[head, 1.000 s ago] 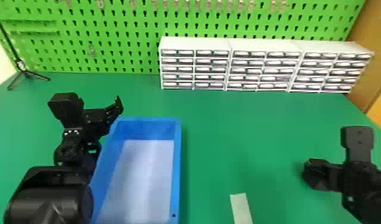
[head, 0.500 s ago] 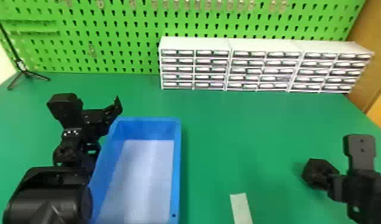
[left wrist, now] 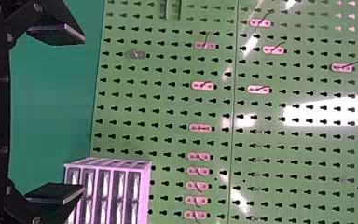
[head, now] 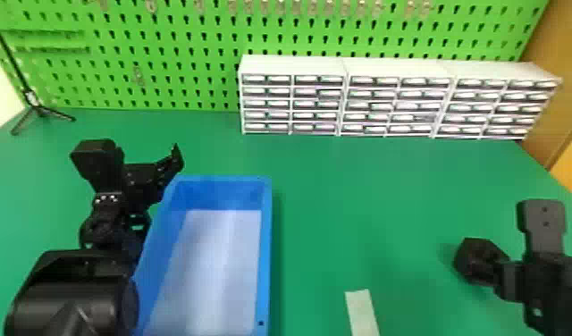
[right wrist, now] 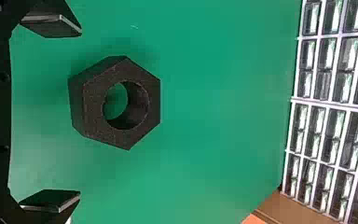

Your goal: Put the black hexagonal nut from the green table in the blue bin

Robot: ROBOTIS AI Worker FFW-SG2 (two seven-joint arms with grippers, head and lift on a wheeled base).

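Nut (right wrist: 93, 107) sitting on green table (head: 365, 201), right gripper (right wrist: 80, 113) hovering close, left gripper (left wrist: 84, 112) idling by blue bin (head: 264, 268), both gaping empty. Grabbing, carrying, dropping all remaining imo.

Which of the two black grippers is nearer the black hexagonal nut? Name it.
The right gripper: the nut lies close by its open fingers, whereas the left gripper is by the far left corner of the blue plastic bin.

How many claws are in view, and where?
2. The left claw is open, by the far left corner of the bin. The right claw is open, well right of the bin, close to the nut.
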